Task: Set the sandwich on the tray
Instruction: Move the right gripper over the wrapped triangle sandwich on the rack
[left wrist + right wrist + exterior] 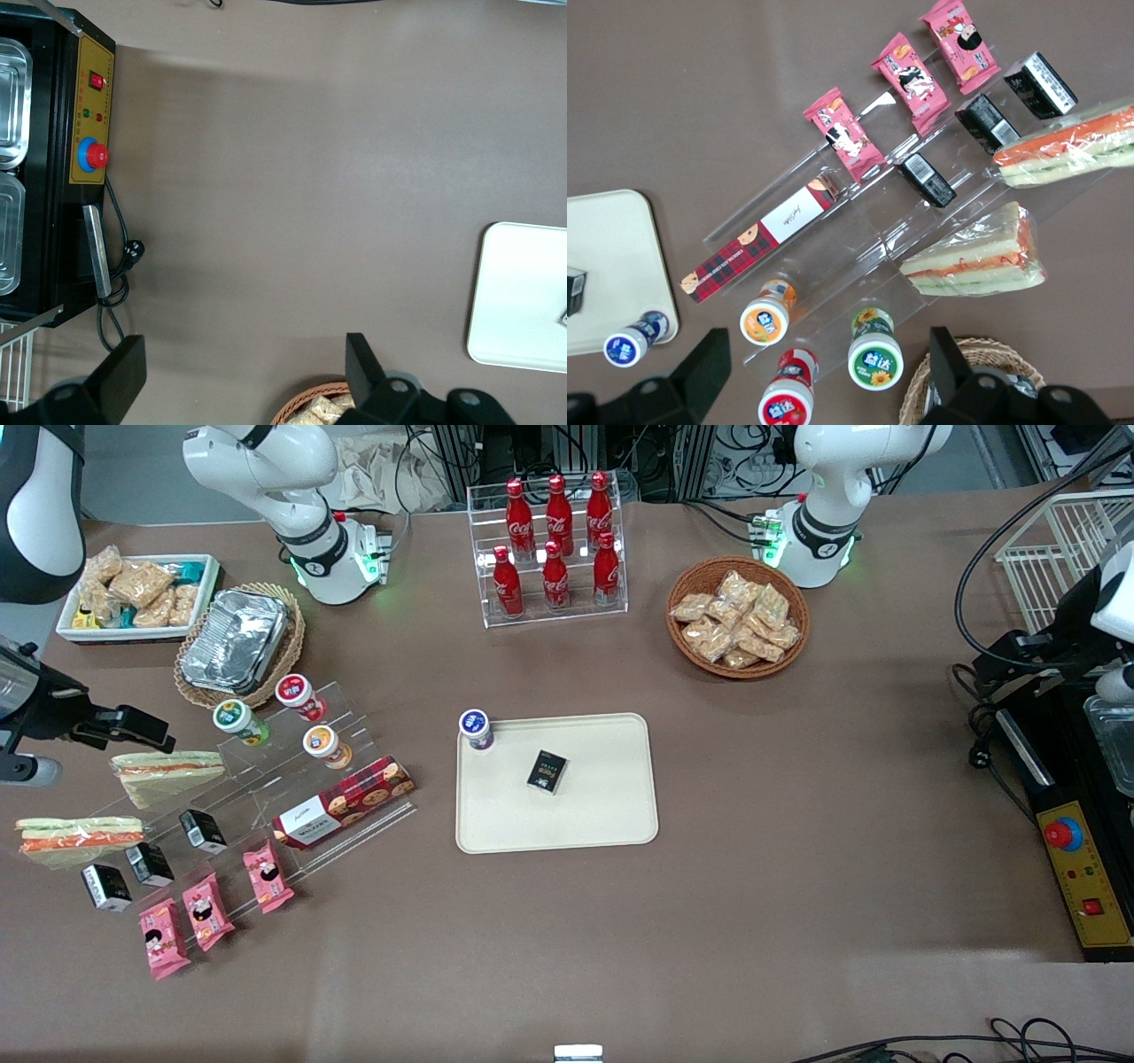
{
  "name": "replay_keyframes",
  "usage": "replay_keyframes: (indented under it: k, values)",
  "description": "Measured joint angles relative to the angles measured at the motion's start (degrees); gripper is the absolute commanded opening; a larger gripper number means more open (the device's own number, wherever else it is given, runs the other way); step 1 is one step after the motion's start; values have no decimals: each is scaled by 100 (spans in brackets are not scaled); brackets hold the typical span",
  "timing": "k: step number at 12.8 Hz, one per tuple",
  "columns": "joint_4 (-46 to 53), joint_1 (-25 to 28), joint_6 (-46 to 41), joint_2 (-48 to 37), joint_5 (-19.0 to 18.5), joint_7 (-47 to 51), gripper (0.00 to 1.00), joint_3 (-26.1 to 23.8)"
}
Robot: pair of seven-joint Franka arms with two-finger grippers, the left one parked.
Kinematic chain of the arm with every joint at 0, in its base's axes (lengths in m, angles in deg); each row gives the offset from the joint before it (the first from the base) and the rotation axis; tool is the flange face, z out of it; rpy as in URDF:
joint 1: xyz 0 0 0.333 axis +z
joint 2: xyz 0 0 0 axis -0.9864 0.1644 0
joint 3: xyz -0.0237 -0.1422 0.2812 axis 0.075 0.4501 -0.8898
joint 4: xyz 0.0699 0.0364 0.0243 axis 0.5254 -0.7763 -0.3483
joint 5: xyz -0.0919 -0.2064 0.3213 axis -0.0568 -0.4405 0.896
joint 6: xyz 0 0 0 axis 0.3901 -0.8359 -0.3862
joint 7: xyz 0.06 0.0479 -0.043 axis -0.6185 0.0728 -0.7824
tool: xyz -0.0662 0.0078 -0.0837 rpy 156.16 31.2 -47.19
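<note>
The sandwich (80, 840) (1067, 146), a clear-wrapped wedge with a thick orange band and a thin green layer, lies on the clear stepped rack (266, 779) at the working arm's end of the table. The cream tray (602, 815) (611, 257) (523, 292) lies flat mid-table, carrying a small black box (547, 771) and a blue-lidded cup (476, 729) at one corner. My gripper (133, 728) (824, 376) hangs open and holds nothing. It is high above the rack, farther from the front camera than the sandwich and apart from it.
A second wrapped wedge (168, 772) (979, 257) with a pale triangular face lies just under the gripper. The rack also holds small bottles (295, 695), black boxes (149, 864), pink packets (208, 911) and a cookie box (344, 812). A foil tray in a wicker basket (237, 642) is close by.
</note>
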Motion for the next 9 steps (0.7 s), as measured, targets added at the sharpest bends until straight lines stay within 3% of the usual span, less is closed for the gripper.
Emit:
replay_keyframes:
  k: [9]
  values:
    - [306,-26,128,99,-1,3603,100,47]
